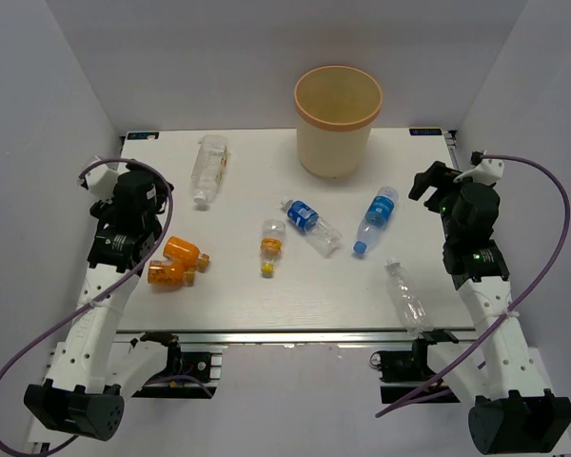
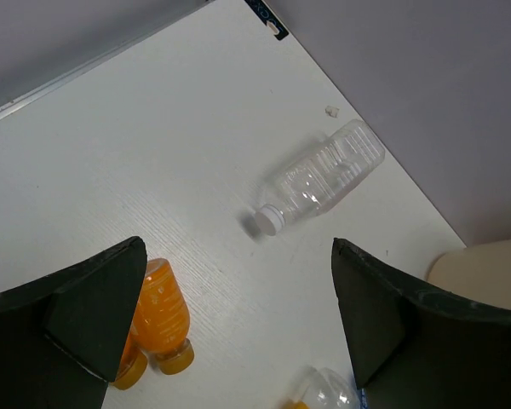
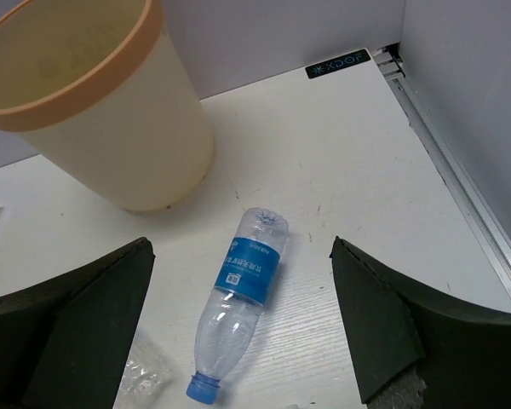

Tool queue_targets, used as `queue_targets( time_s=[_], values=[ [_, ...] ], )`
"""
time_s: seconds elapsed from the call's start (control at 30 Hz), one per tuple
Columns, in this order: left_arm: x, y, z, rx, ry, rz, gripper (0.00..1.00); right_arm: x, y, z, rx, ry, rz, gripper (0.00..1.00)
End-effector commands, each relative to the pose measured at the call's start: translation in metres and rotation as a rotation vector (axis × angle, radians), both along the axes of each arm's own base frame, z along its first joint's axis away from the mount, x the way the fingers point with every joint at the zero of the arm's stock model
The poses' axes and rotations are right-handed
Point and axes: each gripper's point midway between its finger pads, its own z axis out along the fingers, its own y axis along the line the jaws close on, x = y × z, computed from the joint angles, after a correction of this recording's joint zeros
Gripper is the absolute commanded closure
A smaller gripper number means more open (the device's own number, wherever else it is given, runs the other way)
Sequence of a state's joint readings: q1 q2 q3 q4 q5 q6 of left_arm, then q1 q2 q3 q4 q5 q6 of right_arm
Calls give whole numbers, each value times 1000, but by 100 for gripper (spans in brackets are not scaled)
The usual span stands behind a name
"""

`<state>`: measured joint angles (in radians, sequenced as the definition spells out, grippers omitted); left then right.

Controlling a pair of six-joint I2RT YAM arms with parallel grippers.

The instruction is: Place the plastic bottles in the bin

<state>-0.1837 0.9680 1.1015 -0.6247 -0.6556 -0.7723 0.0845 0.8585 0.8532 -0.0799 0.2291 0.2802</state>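
Note:
The beige bin [image 1: 333,148] stands at the back of the table, its wall also in the right wrist view [image 3: 119,145]. Several plastic bottles lie flat: a plain clear one [image 1: 209,167] [image 2: 324,179], two orange ones [image 1: 186,252] [image 1: 169,274] [image 2: 160,315], a yellow-capped one [image 1: 271,243], two blue-labelled ones [image 1: 309,224] [image 1: 376,219] [image 3: 247,298], and a plain clear one [image 1: 406,297]. My left gripper [image 1: 143,190] [image 2: 238,256] hangs open above the table's left side, holding nothing. My right gripper [image 1: 433,181] [image 3: 241,247] is open to the right of the right-hand blue-labelled bottle, well above the table.
The table [image 1: 247,295] is white, with grey walls close on the left, right and back. Its metal edge rail [image 3: 460,187] runs along the right side. A small white scrap [image 2: 330,111] lies near the plain clear bottle.

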Motion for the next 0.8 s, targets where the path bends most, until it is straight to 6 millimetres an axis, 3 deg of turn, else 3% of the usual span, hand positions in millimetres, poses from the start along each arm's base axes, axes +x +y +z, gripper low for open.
queue_targets(
  time_s=[0.0,0.27,0.37,0.4,0.53,0.7,0.77],
  values=[
    [-15,12,3,9,-12,56,2,-1,-1,14,7,-61,-1,11],
    [-19,15,-5,17,16,81,2,-3,20,17,-40,-94,136,11],
    [-18,17,-8,25,19,88,2,-1,35,10,-57,-69,232,11],
    [-17,17,-8,35,20,84,2,-3,54,8,-59,-67,348,11],
    [-14,17,-21,50,32,76,2,11,67,-23,-36,84,421,11],
    [-10,16,-26,60,39,74,2,44,45,-79,61,297,221,11],
    [-8,14,-28,61,41,57,2,55,39,-89,88,301,160,11]
  ],
)
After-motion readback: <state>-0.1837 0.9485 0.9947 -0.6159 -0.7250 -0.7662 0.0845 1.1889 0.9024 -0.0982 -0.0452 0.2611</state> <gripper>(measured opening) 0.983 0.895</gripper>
